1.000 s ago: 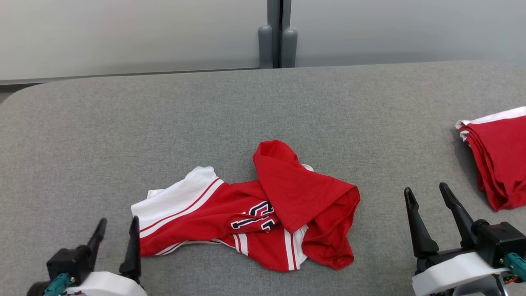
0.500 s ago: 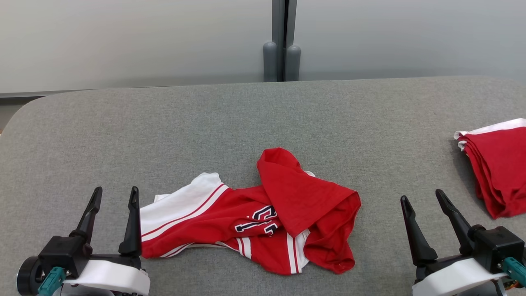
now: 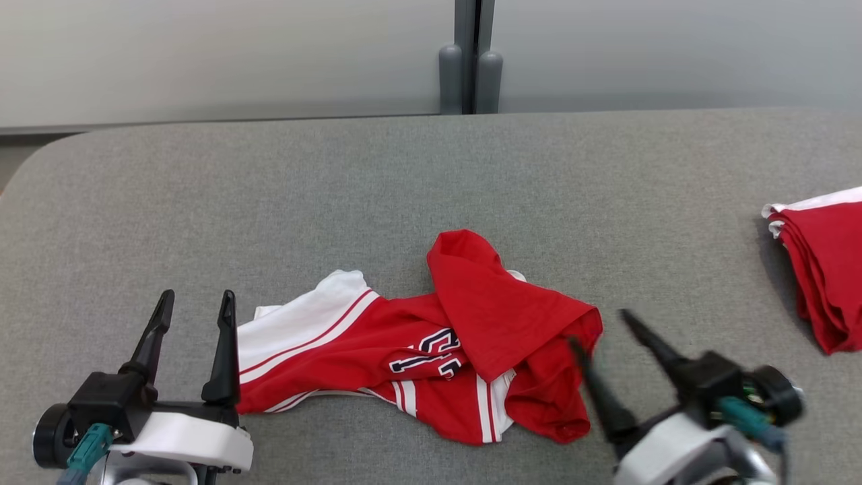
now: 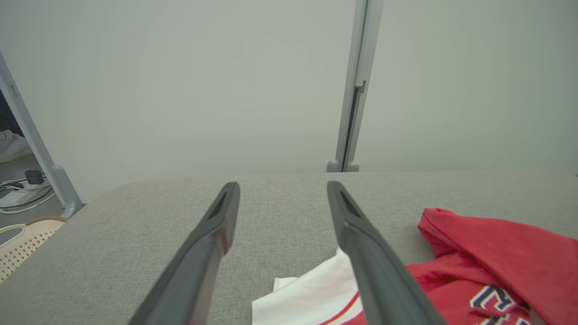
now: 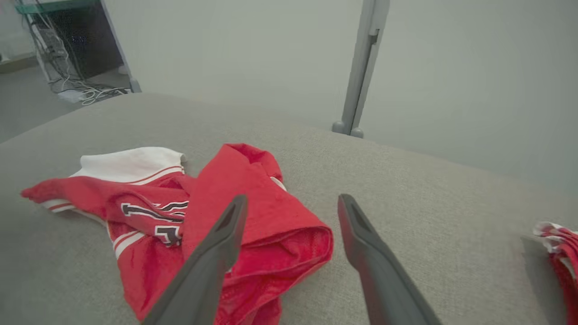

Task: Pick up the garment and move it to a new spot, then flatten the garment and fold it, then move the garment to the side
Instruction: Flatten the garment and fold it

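The garment (image 3: pixel 431 350) is a crumpled red and white jersey with dark lettering, lying in a heap on the grey padded table (image 3: pixel 404 175); it also appears in the left wrist view (image 4: pixel 474 266) and the right wrist view (image 5: pixel 216 207). My left gripper (image 3: pixel 195 303) stands open just left of the garment's white end, with nothing between its fingers (image 4: pixel 361 243). My right gripper (image 3: pixel 599 327) is open and blurred, at the garment's right red edge. In the right wrist view its left finger (image 5: pixel 212 257) overlaps the red cloth, holding nothing.
A folded stack of red and white garments (image 3: pixel 821 263) lies at the table's right edge, also seen as red cloth (image 5: pixel 560 257) in the right wrist view. A grey post (image 3: pixel 470 60) and pale partition panels stand behind the table. Bare grey surface stretches across the far half.
My right gripper has swung left from the open table to the garment's right edge. My left gripper has risen slightly beside the white end. The camera has shifted a little.
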Robot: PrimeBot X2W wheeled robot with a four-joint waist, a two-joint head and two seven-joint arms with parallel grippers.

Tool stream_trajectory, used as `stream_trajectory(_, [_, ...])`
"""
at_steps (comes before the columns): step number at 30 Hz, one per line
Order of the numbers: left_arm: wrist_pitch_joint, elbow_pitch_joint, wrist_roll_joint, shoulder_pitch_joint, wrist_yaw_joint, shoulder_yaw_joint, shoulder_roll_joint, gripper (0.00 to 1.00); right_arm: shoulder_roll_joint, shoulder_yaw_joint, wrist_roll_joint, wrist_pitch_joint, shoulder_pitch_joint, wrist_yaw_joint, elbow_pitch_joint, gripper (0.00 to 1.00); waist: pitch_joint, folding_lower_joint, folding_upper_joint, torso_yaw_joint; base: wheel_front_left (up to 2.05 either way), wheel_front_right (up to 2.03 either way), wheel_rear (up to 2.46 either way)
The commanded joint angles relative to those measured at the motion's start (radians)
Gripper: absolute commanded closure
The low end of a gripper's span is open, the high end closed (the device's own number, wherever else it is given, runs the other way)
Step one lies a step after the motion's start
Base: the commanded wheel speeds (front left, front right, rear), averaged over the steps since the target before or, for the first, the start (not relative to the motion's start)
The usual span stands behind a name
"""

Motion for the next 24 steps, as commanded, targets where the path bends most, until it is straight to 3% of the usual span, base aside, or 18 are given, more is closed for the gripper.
stream_trajectory(1, [-0.007,0.0,0.006,-0.024,0.0,0.001,0.002,0.0,-0.017,0.052,0.002,0.029,-0.035,0.0,0.017,0.0,0.022,0.0,-0.0001,0.006,0.0,0.0,0.0])
stream_trajectory(11, [-0.022,0.029,0.007,-0.08,-0.022,-0.012,-0.027,0.0,-0.102,0.344,0.011,0.144,-0.227,0.0,0.144,0.0,0.074,0.0,-0.0001,0.045,0.0,0.0,0.0])
stream_trajectory(18, [-0.034,0.051,0.008,-0.103,-0.036,-0.013,-0.046,0.0,-0.122,0.404,-0.025,0.155,-0.313,0.0,0.244,0.0,0.103,0.0,-0.0001,0.061,0.0,0.0,0.0])
stream_trajectory(19, [-0.036,0.054,0.009,-0.103,-0.038,-0.012,-0.048,0.0,-0.123,0.402,-0.033,0.154,-0.321,0.0,0.253,0.22,0.106,0.0,-0.0001,0.061,0.0,0.0,0.0])
stream_trajectory(20, [-0.038,0.056,0.009,-0.105,-0.04,-0.011,-0.05,0.0,-0.119,0.4,-0.034,0.15,-0.325,0.0,0.262,0.54,0.109,0.0,-0.0001,0.06,0.0,0.0,0.0])
stream_trajectory(21, [-0.039,0.058,0.01,-0.108,-0.043,-0.01,-0.052,0.0,-0.115,0.395,-0.039,0.144,-0.329,0.0,0.271,0.64,0.111,0.0,-0.0001,0.06,0.0,0.0,0.0])
stream_trajectory(22, [-0.041,0.06,0.011,-0.11,-0.042,-0.009,-0.052,0.0,-0.111,0.381,-0.043,0.135,-0.33,0.0,0.276,1.0,0.112,0.0,-0.0001,0.06,0.0,0.0,0.0])
stream_trajectory(24, [-0.042,0.064,0.01,-0.113,-0.046,-0.008,-0.053,0.0,-0.098,0.354,-0.044,0.118,-0.321,0.0,0.282,1.0,0.113,0.0,-0.0001,0.059,0.0,0.0,0.0])
